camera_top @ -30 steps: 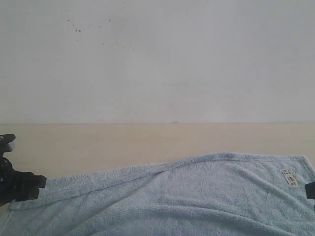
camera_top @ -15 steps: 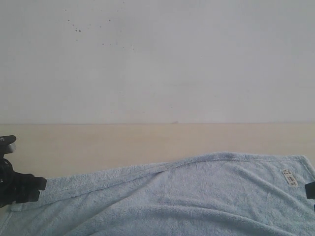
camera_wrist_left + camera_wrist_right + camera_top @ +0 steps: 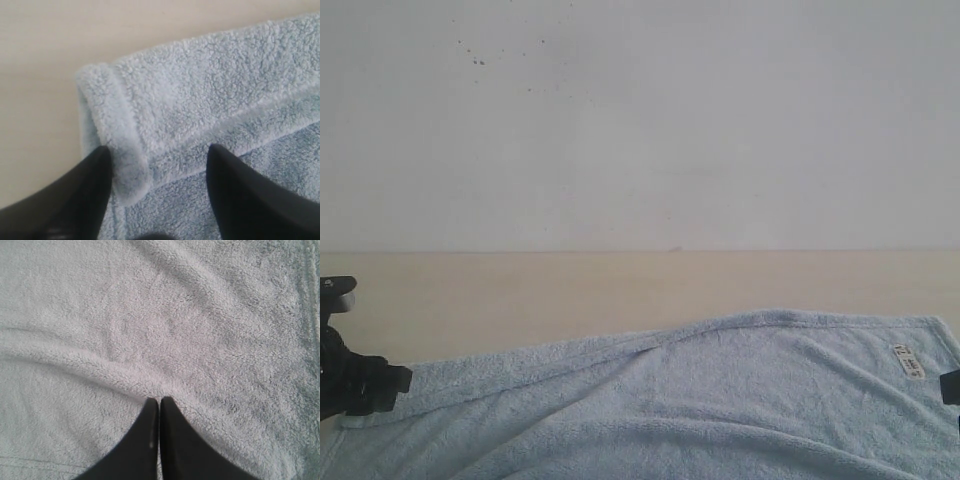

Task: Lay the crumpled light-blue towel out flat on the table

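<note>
Just one towel (image 3: 740, 400) lies on one table (image 3: 620, 285) — left hand (image 3: 157, 147) spread wide, right hand (image 3: 159, 401) clenched.

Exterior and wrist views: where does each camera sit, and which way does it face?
Exterior: low, facing the wall across table and towel; left arm, right arm at the edges.
Left wrist: on its arm, looking down past the open left tool at a towel corner.
Right wrist: down past the shut right tool at towel only.
Shared: exterior and left wrist show that corner.
</note>
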